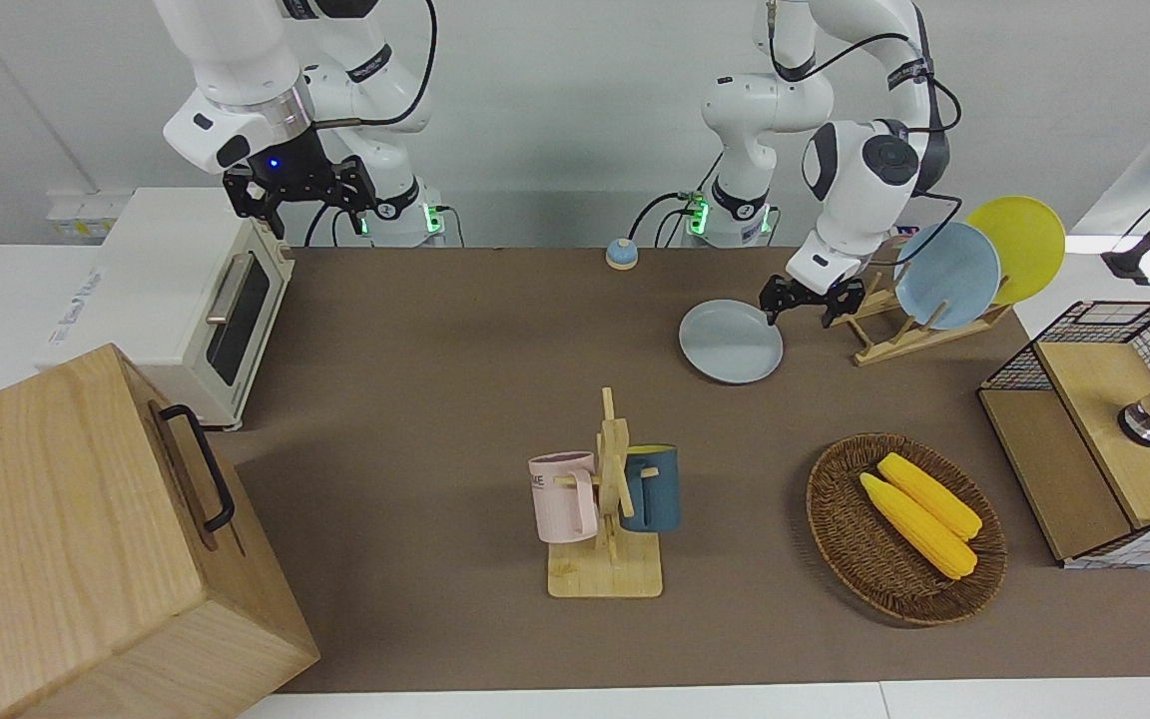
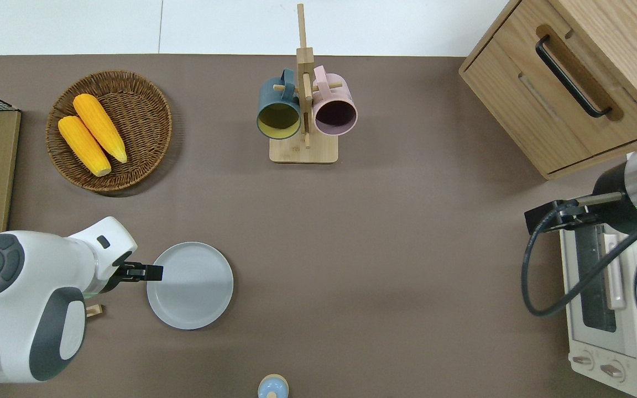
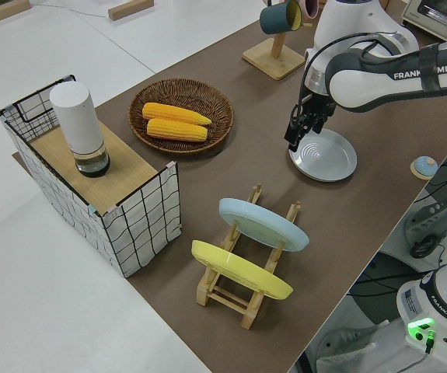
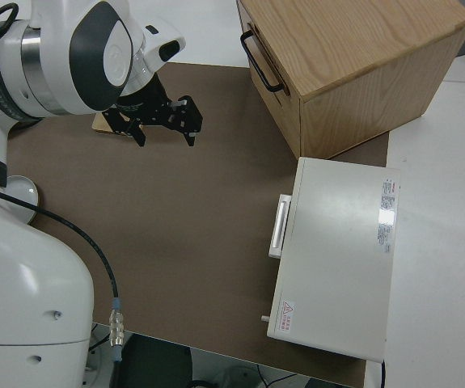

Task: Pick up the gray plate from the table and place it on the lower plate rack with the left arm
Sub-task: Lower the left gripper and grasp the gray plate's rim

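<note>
The gray plate [image 1: 731,342] lies flat on the brown table [image 1: 435,379]; it also shows in the overhead view [image 2: 190,285] and the left side view [image 3: 323,154]. My left gripper [image 1: 800,312] is open and low over the plate's rim on the side toward the rack, as the overhead view [image 2: 152,271] and left side view [image 3: 295,141] show. It holds nothing. The light-wood plate rack [image 1: 884,335] stands beside the plate toward the left arm's end, holding a light-blue plate [image 1: 946,275] and a yellow plate [image 1: 1019,245]. Its lower slots are free. My right gripper [image 4: 163,121] is open and parked.
A wicker basket [image 1: 840,539] with two corn cobs and a mug tree [image 1: 610,499] with two cups stand farther from the robots. A wire-sided shelf [image 1: 1104,429] is at the left arm's end. A toaster oven [image 1: 186,290], a wooden cabinet [image 1: 76,539] and a small bell [image 1: 621,254] are also there.
</note>
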You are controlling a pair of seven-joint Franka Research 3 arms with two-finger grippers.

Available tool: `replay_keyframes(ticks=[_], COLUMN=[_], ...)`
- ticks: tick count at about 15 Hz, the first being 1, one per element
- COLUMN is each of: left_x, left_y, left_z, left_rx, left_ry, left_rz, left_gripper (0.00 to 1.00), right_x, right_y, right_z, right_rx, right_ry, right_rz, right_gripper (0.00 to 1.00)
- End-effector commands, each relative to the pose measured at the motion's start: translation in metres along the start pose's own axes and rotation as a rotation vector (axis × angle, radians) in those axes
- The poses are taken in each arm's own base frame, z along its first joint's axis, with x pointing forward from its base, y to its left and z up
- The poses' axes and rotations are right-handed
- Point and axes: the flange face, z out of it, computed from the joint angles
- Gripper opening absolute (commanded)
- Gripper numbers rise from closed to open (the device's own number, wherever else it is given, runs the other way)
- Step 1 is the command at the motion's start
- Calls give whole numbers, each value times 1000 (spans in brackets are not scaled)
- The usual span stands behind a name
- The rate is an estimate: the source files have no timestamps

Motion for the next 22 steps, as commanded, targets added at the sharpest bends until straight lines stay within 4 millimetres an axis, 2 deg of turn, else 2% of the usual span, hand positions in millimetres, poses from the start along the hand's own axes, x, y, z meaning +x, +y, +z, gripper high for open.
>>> replay_keyframes(ticks=[1,5,9,14,18,19,22], left_x=[-23,-36,-36,-35,-34,-33,-33], left_y=[-1,0,2,17,17,17,16], left_z=[26,55,66,85,94,93,91], left_rx=[0,0,-1,-1,-1,-1,-1], left_ry=[35,40,19,-11,-22,-20,-19], left_rz=[-30,-35,-34,-51,-49,-47,-44], left_gripper=[991,987,983,966,931,885,534], right_x=[-2,-2,-2,-2,-2,-2,-2], right_y=[3,3,3,4,4,3,3], right_z=[-3,-3,-3,-3,-3,-3,-3], right_rx=[-6,-6,-6,-6,-6,-6,-6], right_ry=[-2,-3,-2,-2,-2,-2,-3], right_rz=[17,17,17,18,18,17,17], right_gripper=[983,983,983,983,983,983,983])
